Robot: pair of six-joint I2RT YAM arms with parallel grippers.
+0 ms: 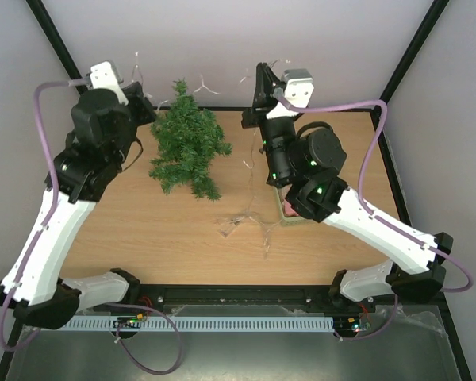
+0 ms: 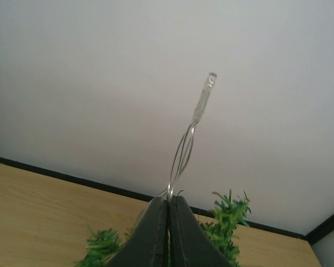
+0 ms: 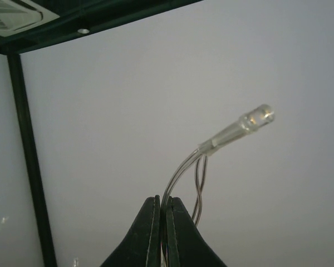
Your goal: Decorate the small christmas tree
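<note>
You hold the light string [image 1: 236, 224] at two places, so the step in hand looks like draping it over the small christmas tree [image 1: 189, 147] rather than picking anything up. Your left gripper [image 2: 168, 203] has its jaws pressed together on the thin clear wire, with one bulb [image 2: 206, 90] standing above the fingertips. Your right gripper [image 3: 162, 204] is likewise closed tight, pinching the wire just below a second bulb [image 3: 255, 118]. The tree sits toward the far edge of the desk [image 1: 143, 238], left of centre. It seems to stand upright, though from overhead you cannot be sure. The left gripper is raised just beside the tree's far-left side. The right gripper is raised near the far edge, right of centre, apart from the branches. Between them the wire appears to run through the air behind the treetop, and a loose tail lies on the desk near its middle. As far as shows, none of the string rests on the branches yet. Next, I judge, you need to bring both grippers toward the near edge and down so the span settles into the needles. Leave enough slack not to tip the tree, and watch that the tail does not snag under the right arm.
</note>
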